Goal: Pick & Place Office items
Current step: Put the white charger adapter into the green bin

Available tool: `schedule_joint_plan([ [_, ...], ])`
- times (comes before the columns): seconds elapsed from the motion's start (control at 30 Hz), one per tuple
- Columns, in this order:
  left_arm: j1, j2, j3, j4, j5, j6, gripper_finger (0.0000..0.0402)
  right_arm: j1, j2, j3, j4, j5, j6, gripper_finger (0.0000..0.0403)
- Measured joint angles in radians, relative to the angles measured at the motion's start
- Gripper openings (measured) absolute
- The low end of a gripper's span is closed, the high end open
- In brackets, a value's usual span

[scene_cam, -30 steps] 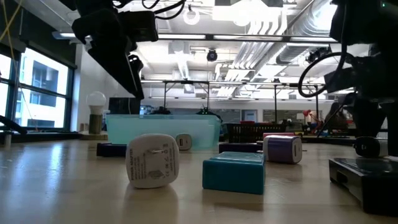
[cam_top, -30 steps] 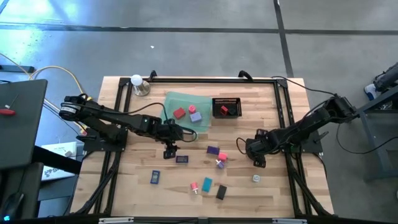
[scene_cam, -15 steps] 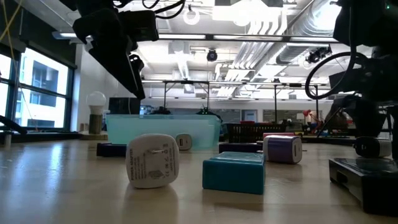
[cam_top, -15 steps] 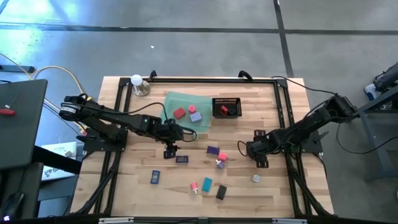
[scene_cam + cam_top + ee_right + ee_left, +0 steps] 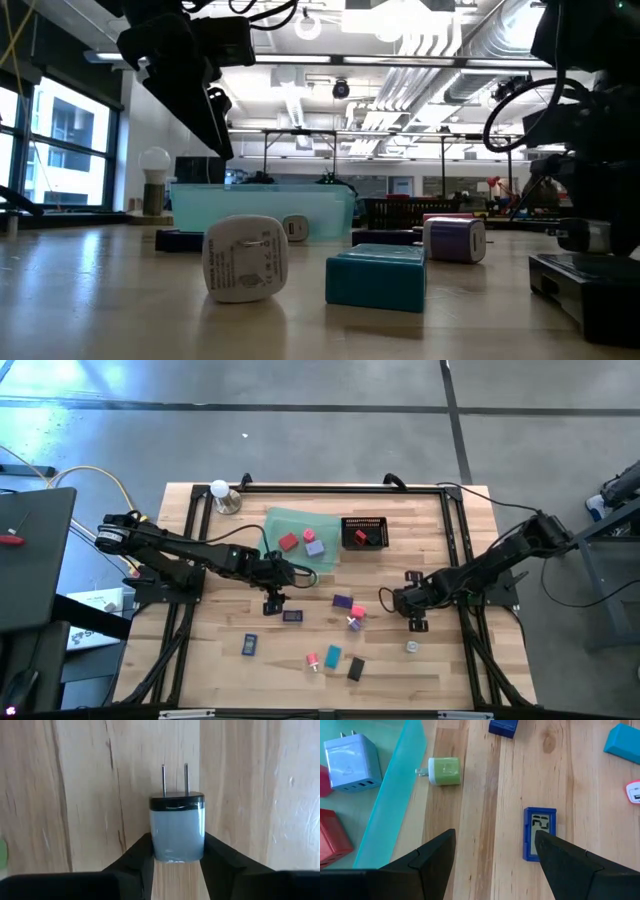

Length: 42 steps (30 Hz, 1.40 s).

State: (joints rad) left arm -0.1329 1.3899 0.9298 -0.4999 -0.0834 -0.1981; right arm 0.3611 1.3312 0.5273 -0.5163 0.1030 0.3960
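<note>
Toward the right edge of the desk [image 5: 200, 660], the right hand [image 5: 177, 857] is clenched on a pale grey wall charger plug [image 5: 177, 831]; the right wrist view shows both fingers pressed against the plug's flanks, prongs pointing away from the wrist. In the high view that hand [image 5: 400, 600] sits just right of the pink and purple items at the desk's middle. The grip looks centred and square.

Assessment: lift straight up before travelling, so the plug does not drag or twist. Its smooth sides may slip, so the clamp should be held firm throughout. Carry it high enough to clear the rim of the black mesh basket [image 5: 364, 532] or the green tray [image 5: 290, 522] near the far edge.

The left hand [image 5: 492, 855] hangs released above a small blue digital timer [image 5: 539, 833], beside the tray's edge, touching nothing.
</note>
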Motion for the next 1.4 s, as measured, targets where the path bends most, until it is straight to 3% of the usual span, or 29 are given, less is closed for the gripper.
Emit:
schedule_joint_plan([
  [0.23,0.0,0.0,0.0,0.007,-0.001,0.016,0.0266,-0.001,-0.008,0.009,0.092,0.14,0.026,0.0115],
  [0.43,0.0,0.0,-0.004,0.159,-0.061,0.061,0.0266,0.01,-0.009,0.095,0.145,0.338,0.008,0.0115],
  [0.57,0.0,0.0,-0.03,0.349,-0.066,0.175,0.0266,0.038,-0.01,0.128,0.318,0.504,-0.164,0.0115],
  [0.67,0.0,0.0,-0.044,0.48,-0.066,0.216,0.0266,0.039,-0.009,0.129,0.553,0.549,-0.365,0.0115],
  [0.87,0.005,-0.001,-0.046,0.686,-0.066,0.245,0.0266,0.034,-0.01,0.13,0.989,0.522,-0.706,0.0115],
  [1.0,-0.005,-0.001,-0.046,0.796,-0.044,0.323,0.0266,0.004,-0.01,0.13,1.111,0.418,-0.846,0.0115],
  [1.3,-0.043,-0.001,-0.046,0.959,-0.057,0.542,0.0266,-0.108,-0.011,0.13,1.163,0.111,-0.788,0.0115],
  [1.4,-0.038,0.007,-0.046,0.986,-0.056,0.521,0.0266,-0.119,-0.003,0.13,1.159,0.072,-0.782,0.0115],
])
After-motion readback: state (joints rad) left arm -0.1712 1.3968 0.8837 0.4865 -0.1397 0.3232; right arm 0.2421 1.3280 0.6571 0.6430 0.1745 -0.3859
